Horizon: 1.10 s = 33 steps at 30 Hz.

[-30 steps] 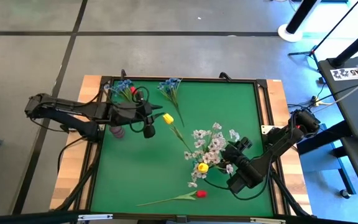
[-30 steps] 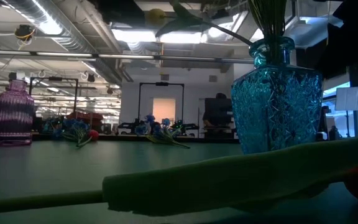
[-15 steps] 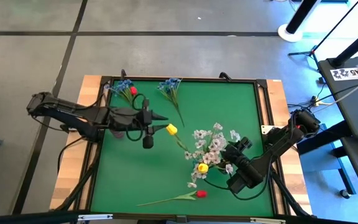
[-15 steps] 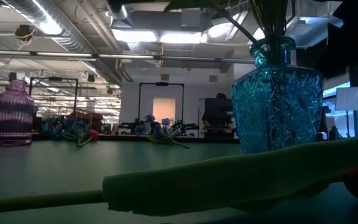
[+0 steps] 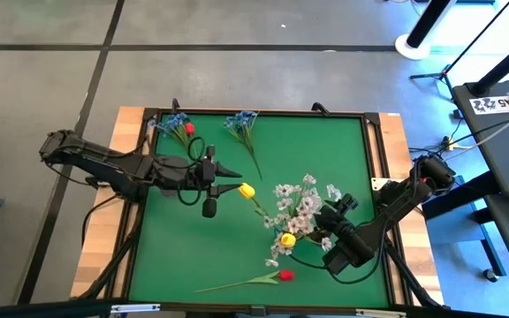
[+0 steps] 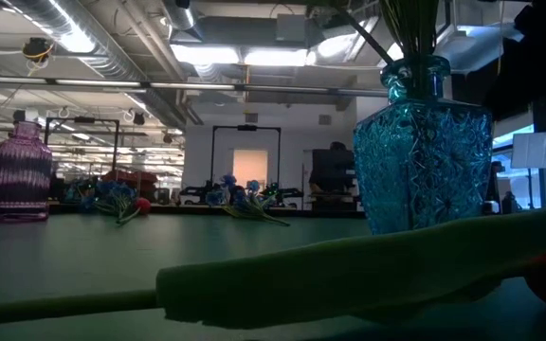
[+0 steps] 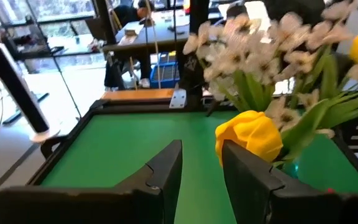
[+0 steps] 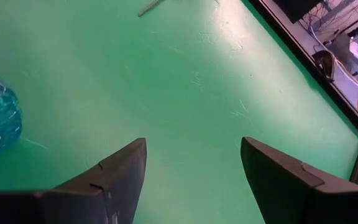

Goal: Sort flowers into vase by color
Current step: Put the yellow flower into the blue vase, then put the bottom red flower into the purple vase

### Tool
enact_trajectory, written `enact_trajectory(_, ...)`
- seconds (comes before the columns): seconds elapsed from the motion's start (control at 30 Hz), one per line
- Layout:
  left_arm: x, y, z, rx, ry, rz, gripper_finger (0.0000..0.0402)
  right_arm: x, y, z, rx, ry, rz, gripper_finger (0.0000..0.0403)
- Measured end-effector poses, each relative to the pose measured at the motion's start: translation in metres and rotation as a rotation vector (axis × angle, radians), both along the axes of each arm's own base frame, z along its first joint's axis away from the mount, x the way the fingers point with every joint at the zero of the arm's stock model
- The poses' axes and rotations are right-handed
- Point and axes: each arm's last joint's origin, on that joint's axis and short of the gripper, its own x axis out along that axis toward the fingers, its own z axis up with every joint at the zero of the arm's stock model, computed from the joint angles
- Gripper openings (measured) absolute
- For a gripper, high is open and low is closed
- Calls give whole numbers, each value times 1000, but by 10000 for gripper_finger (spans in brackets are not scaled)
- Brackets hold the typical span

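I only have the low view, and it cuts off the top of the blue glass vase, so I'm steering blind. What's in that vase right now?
Observer: From above, white-blossom sprigs stand in the blue glass vase, with a yellow tulip bud among them.
Operator: Where's the left tool?
Observer: The left tool is open above the green mat. A second yellow tulip bud sits just beyond its fingertips, and nothing shows between them.
Operator: And the right one?
Observer: The right tool is open over bare mat beside the vase, holding nothing.
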Motion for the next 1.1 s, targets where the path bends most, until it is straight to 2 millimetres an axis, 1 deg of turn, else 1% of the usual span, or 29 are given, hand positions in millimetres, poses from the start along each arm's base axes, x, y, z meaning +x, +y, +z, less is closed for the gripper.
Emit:
enact_trajectory(0.17, 20, -6, -15, 0, 7, -7, 110, 0, -1, 1, -35, 21, 31, 262)
enact_trajectory(0.23, 25, -9, -17, 20, -10, -17, 110, -1, -1, 1, -47, 37, 38, 262)
enact_trajectory(0.37, 26, -9, -11, 53, -47, 11, 110, -1, -1, 1, -51, 48, 50, 262)
enact_trajectory(0.43, 21, -8, -7, 82, -46, 31, 110, -1, -1, 0, -48, 62, 63, 262)
enact_trajectory(0.5, 13, -8, -1, 125, -43, 27, 110, 0, 0, 0, -51, 71, 79, 262)
enact_trajectory(0.57, 1, -9, 6, 151, -26, 20, 110, 1, 0, 0, -58, 66, 94, 262)
enact_trajectory(0.67, -26, -10, 16, 177, 10, 36, 110, 1, 0, 1, -77, 55, 102, 262)
enact_trajectory(0.73, -47, -12, 21, 133, 38, 3, 110, 1, 0, 1, -74, 61, 107, 262)
enact_trajectory(0.8, -64, -16, 21, 24, 73, -80, 110, 1, 0, 0, -74, 61, 107, 262)
enact_trajectory(0.87, -70, -25, 12, -79, 104, -163, 110, 2, 0, 1, -77, 60, 110, 262)
enact_trajectory(0.93, -72, -37, -7, -125, 132, -208, 110, 2, 0, 1, -102, 47, 118, 262)
enact_trajectory(1.03, -69, -58, -48, -153, 168, -260, 110, 2, -1, 2, -141, 21, 127, 262)
enact_trajectory(1.1, -65, -68, -72, -178, 169, -263, 110, 2, -1, 5, -140, 40, 127, 262)
